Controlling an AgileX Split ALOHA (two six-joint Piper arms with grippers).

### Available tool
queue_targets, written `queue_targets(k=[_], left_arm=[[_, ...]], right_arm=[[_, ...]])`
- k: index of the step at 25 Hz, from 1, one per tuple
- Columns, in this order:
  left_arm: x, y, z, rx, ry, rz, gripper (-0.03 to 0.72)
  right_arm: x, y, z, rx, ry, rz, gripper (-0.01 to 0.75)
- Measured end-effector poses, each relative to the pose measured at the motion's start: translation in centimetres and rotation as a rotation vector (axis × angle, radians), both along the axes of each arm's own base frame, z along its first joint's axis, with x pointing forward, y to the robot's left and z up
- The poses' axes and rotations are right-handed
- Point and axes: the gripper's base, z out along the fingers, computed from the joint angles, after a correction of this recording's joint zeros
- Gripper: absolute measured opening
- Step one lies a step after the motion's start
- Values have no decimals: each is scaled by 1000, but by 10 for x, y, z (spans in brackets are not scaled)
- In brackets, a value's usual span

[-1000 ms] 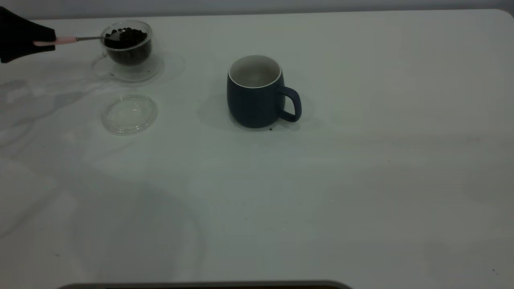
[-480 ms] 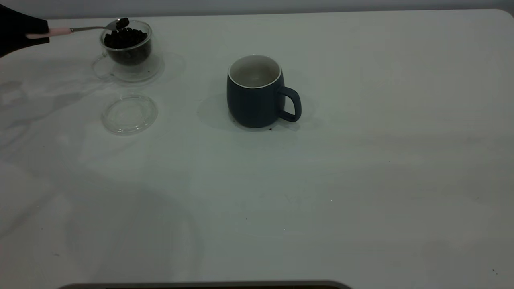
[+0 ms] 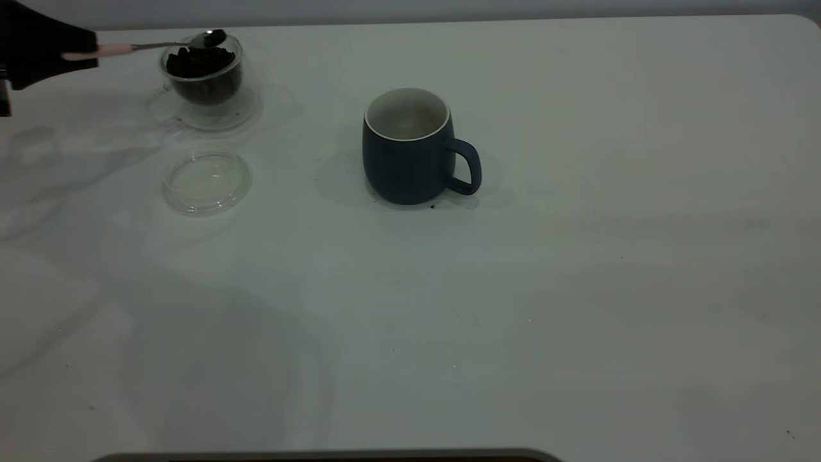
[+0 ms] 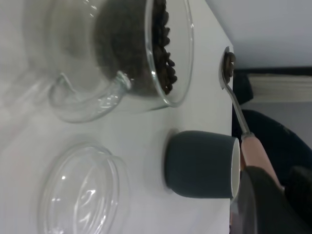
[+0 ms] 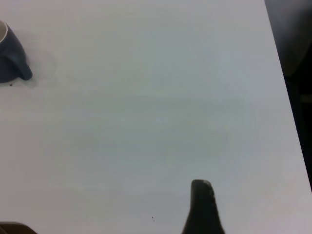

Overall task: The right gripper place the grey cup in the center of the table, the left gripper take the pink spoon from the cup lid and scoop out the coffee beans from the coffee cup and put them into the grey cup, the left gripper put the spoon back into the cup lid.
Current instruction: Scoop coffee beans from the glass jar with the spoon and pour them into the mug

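Observation:
My left gripper is at the table's far left and is shut on the pink spoon by its handle. The spoon's metal bowl holds a few coffee beans just above the rim of the clear coffee cup, which is full of beans. The empty cup lid lies flat in front of that cup. The grey cup stands upright mid-table, handle to the right, its inside looking empty. The left wrist view shows the spoon, the coffee cup, the lid and the grey cup. My right gripper is open over bare table.
The white table stretches wide to the right and front of the grey cup. In the right wrist view the grey cup's handle shows far off and the table's edge runs along one side.
The spoon has come up out of the coffee cup with beans on it, then shifted slightly right over the rim. The grey cup, the lid and the coffee cup have not moved.

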Motion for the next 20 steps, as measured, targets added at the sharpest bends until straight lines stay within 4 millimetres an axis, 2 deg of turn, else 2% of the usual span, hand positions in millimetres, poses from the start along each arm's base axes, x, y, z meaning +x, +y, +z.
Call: queue_targets(k=[7,20], left_arm=[[7,-33,0,-4,-2,-73,126],[13,-114,1,-15,-4,-245,126]], right_arm=[[0,0,0,0,0,0,591],[0,0,0,0,0,0,591]])
